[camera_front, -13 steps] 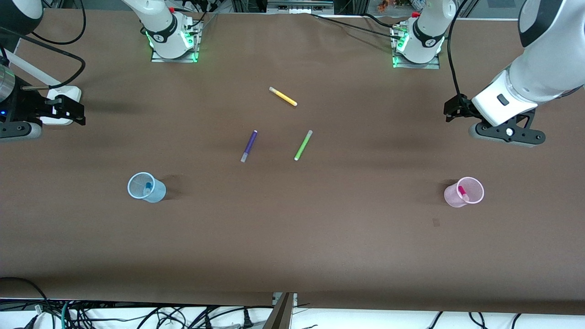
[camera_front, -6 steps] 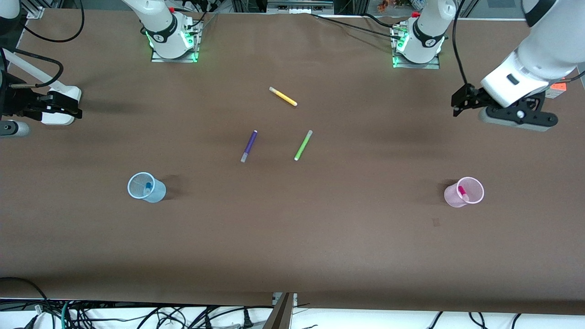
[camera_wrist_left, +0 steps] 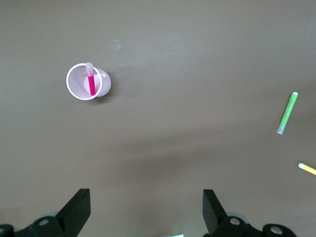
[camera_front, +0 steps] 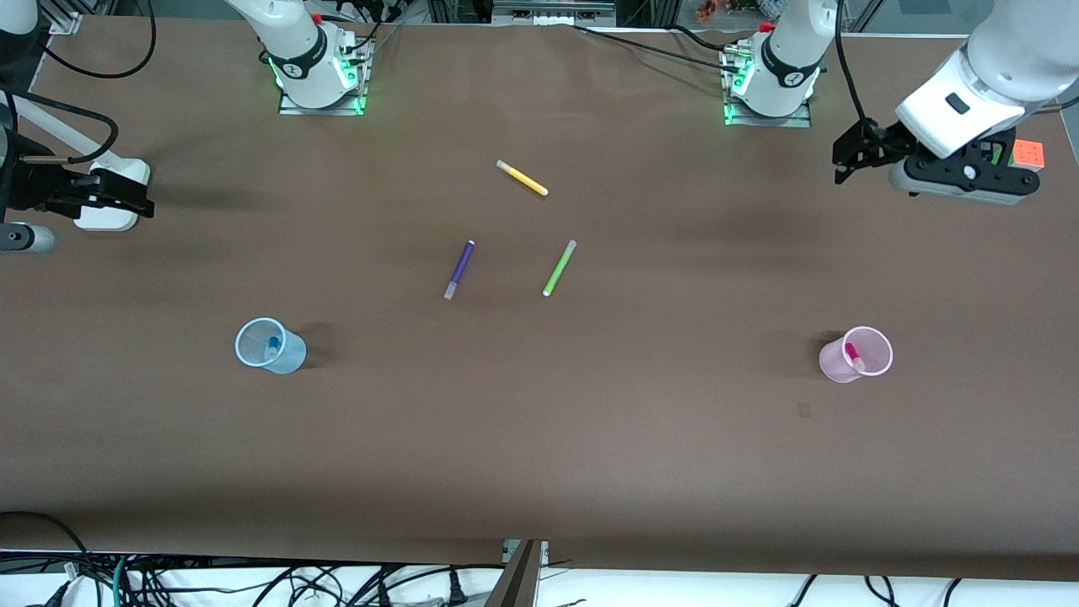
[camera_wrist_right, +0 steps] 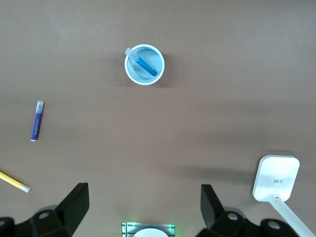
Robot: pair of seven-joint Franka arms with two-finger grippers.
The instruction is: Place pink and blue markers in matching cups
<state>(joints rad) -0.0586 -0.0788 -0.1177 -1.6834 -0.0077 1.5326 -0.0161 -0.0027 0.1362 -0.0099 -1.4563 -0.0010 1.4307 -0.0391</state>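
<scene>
The blue marker (camera_front: 272, 344) stands in the light blue cup (camera_front: 282, 358) toward the right arm's end of the table. The pink marker (camera_front: 852, 354) stands in the light pink cup (camera_front: 834, 362) toward the left arm's end. In the right wrist view the blue marker (camera_wrist_right: 144, 63) leans inside the blue cup (camera_wrist_right: 158, 69). In the left wrist view the pink marker (camera_wrist_left: 92, 83) leans inside the pink cup (camera_wrist_left: 75, 84). My left gripper (camera_front: 845, 158) (camera_wrist_left: 145, 207) is open and empty, up over the table's left-arm end. My right gripper (camera_front: 135, 198) (camera_wrist_right: 144, 202) is open and empty over the right-arm end.
A purple marker (camera_front: 459, 269), a lime-green marker (camera_front: 559, 268) and a yellow marker (camera_front: 522, 178) lie mid-table. A white device (camera_front: 126, 173) sits under my right gripper. A colour cube (camera_front: 1028, 153) sits by my left gripper.
The left arm has drawn back a little from the cups. The left gripper rose and uncovered the colour cube. The markers and cups have not moved.
</scene>
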